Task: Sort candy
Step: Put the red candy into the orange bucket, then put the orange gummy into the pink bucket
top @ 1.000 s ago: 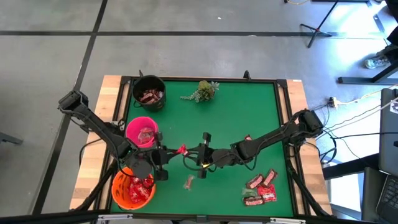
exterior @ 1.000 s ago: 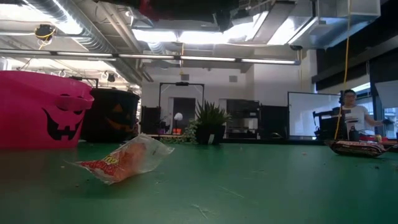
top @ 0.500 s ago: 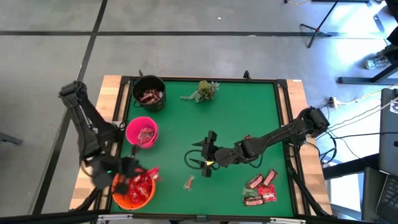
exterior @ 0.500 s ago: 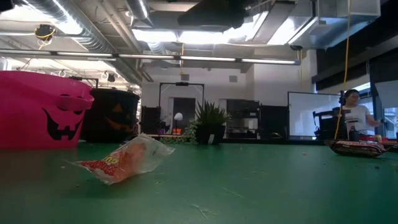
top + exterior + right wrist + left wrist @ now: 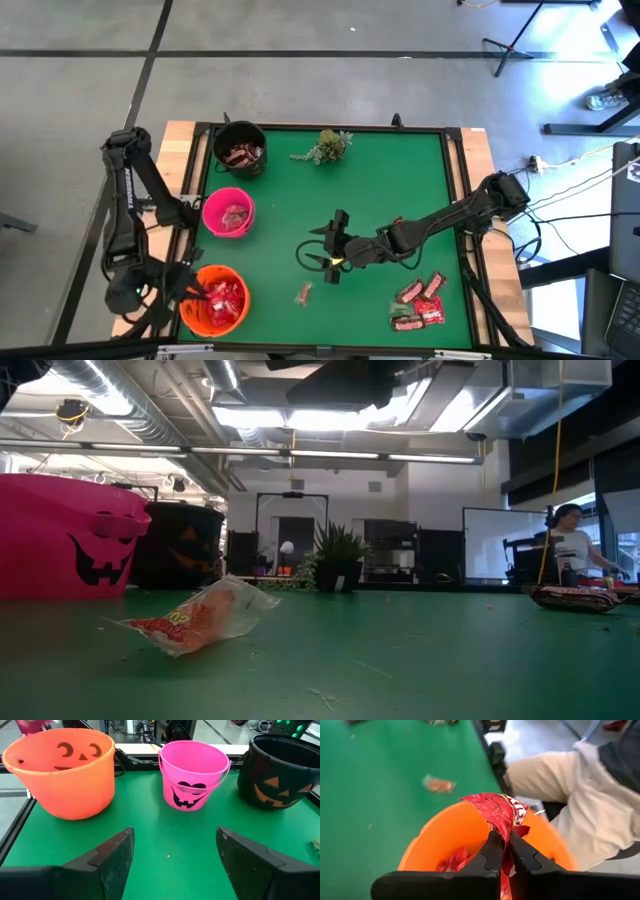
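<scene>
At the far left, the left gripper point(image 5: 501, 851) is held over the orange bucket point(image 5: 215, 302), its fingers pinched tight on a red candy packet point(image 5: 496, 811); more red packets lie inside the bucket. Behind it stand the pink bucket point(image 5: 228, 213) and the black bucket point(image 5: 240, 148), each with candy inside, and a green sprig point(image 5: 325, 146) lies nearby. A single wrapped candy point(image 5: 304, 293) lies on the green tabletop point(image 5: 400, 180). At the centre, the right gripper point(image 5: 322, 259) is spread wide and empty. A loose pile of candy point(image 5: 418, 303) sits at the right. In the low view both grippers are cut off above.
</scene>
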{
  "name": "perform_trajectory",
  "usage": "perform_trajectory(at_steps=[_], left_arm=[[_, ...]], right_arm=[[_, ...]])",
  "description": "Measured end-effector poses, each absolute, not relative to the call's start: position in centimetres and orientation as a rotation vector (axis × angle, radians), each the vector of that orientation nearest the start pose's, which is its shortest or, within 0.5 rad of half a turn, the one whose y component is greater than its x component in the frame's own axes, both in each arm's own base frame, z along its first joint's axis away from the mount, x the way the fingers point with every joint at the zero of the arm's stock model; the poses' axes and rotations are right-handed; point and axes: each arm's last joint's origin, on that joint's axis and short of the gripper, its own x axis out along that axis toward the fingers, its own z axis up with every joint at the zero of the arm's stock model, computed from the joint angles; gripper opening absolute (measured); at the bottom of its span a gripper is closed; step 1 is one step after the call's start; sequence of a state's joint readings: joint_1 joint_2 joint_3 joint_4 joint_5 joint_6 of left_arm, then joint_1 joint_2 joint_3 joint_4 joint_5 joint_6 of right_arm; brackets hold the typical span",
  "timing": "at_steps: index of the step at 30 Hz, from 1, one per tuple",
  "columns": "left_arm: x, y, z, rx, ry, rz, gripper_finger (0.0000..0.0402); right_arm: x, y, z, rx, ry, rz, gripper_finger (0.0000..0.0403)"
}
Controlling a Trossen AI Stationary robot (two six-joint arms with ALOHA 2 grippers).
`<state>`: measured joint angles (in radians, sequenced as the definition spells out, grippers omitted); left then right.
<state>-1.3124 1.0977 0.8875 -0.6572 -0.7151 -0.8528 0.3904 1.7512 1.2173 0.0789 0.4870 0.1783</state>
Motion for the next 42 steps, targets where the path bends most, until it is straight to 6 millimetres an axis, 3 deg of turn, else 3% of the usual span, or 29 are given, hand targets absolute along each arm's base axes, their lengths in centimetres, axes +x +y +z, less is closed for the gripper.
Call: perform_trajectory(at_steps=[10,25,32,35,39,42], left_arm=[[6.9,-19.0,27.1,-0.132,0.729,-0.226,0.0006],[7.1,-18.9,27.2,-0.106,0.634,-0.166,0.0130],[7.4,-18.5,27.7,-0.053,0.424,-0.031,0.0135],[7.8,-18.1,28.0,-0.037,0.314,0.057,0.0135],[8.4,-17.7,28.2,-0.027,0.247,0.136,0.0135],[9.2,-17.3,28.2,-0.004,0.242,0.178,0.0135]], right_arm=[[36.8,13.8,25.0,-0.016,0.397,-0.129,0.0276],[36.7,13.9,24.7,0.012,0.435,-0.077,0.0276],[36.0,13.5,23.5,0.057,0.544,-0.168,0.0276],[36.1,13.8,23.6,0.119,0.558,-0.084,0.0276],[36.1,15.3,22.8,-0.025,0.574,0.045,0.0276],[36.3,16.9,21.0,-0.152,0.594,0.138,0.0276]])
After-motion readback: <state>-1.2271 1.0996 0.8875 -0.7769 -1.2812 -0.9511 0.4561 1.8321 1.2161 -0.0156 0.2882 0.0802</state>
